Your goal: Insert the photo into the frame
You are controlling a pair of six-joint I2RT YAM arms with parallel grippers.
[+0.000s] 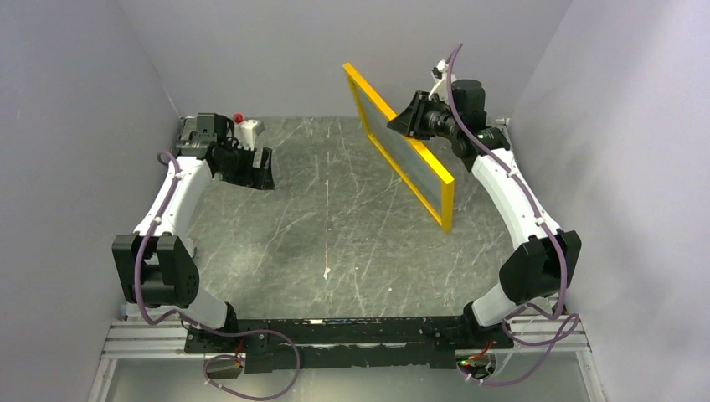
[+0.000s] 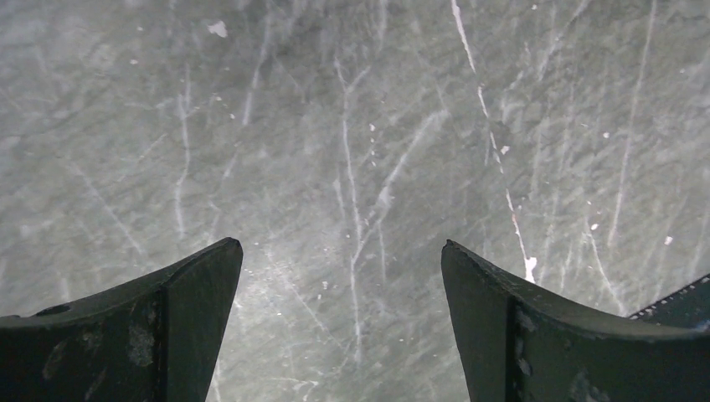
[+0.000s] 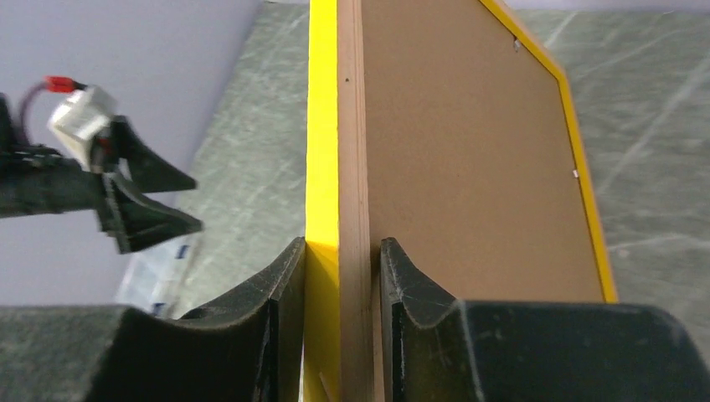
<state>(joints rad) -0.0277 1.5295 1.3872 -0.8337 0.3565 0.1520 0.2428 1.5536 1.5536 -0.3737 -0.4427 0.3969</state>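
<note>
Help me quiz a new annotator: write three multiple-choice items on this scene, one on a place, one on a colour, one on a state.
1. Where is the frame?
A. lying flat in the middle
B. up on edge at the far right
C. lying flat at the near left

2. What colour is its front rail?
A. blue
B. black
C. yellow

3. How is the left gripper?
A. open, holding nothing
B. shut on the frame
C. shut, holding nothing

Key:
1 B, the top view shows it on edge, clamped in the right gripper.
2 C, the rail shows bright yellow in both views.
3 A, its fingers stand wide apart over the table.
</note>
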